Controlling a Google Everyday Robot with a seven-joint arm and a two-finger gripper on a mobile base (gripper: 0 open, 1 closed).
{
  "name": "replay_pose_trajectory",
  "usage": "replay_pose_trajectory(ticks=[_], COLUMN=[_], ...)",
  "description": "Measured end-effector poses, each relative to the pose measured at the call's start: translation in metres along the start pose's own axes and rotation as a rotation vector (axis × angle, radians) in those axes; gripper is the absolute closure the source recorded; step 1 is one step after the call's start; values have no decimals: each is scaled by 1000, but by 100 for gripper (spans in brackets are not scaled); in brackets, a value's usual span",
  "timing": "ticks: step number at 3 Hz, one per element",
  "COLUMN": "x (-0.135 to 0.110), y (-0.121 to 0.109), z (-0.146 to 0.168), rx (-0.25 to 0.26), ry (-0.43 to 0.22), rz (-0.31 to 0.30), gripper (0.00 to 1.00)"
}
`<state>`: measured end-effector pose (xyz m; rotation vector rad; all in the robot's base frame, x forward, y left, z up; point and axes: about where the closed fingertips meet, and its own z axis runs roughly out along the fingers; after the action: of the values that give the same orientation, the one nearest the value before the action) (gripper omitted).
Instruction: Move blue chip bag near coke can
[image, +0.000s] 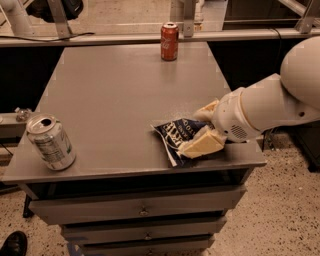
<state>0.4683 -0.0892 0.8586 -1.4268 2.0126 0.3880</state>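
The blue chip bag (175, 133) lies crumpled near the front right corner of the grey table (110, 90). My gripper (202, 128) reaches in from the right and is down on the bag's right end. One cream finger (200, 145) lies in front of the bag and the other (207, 110) behind it. The fingers are spread with the bag between them. The bag's right part is hidden by the gripper. The red coke can (169, 41) stands upright at the table's far edge, well away from the bag.
A silver can (50, 142) with grey-green print stands at the front left corner. The table's front edge is just below the bag, with drawers (142, 210) underneath. My white arm (280, 100) overhangs the right edge. A rail runs behind the table.
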Motion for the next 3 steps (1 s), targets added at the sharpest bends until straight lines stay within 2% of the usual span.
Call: replay_pose_trajectory(ticks=[2,3], x=[3,-8], y=[-22,-52], z=[-7,-20], rx=[56,102], ry=[-4,-2], rz=[-24,-57], gripper=[86,100])
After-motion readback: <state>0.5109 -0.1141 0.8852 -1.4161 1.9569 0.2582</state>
